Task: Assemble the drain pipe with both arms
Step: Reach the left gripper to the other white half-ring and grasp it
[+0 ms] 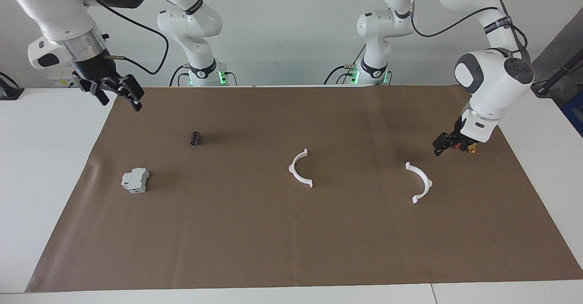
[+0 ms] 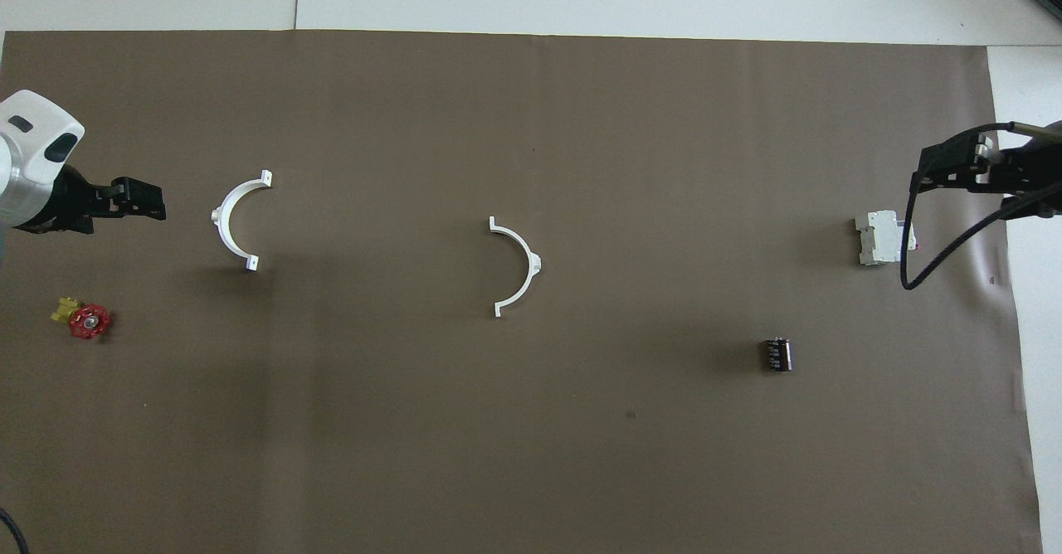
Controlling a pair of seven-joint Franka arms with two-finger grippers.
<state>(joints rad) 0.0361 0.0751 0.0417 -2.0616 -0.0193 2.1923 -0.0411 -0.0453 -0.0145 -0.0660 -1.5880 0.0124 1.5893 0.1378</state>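
The drain pipe lies in two separate white half rings on the brown mat. One half (image 1: 291,169) (image 2: 532,264) is at the middle. The other half (image 1: 428,183) (image 2: 218,221) lies toward the left arm's end. My left gripper (image 1: 444,146) (image 2: 152,204) hangs low over the mat beside that second half, open and holding nothing. It is a short gap away and does not touch it. My right gripper (image 1: 120,103) (image 2: 946,168) is raised over the mat's edge at the right arm's end, open and empty.
A grey boxy block (image 1: 135,180) (image 2: 884,237) and a small black cylinder (image 1: 195,138) (image 2: 777,353) lie toward the right arm's end. A red and yellow valve (image 2: 85,320) sits by the left gripper. The brown mat (image 1: 273,249) covers most of the white table.
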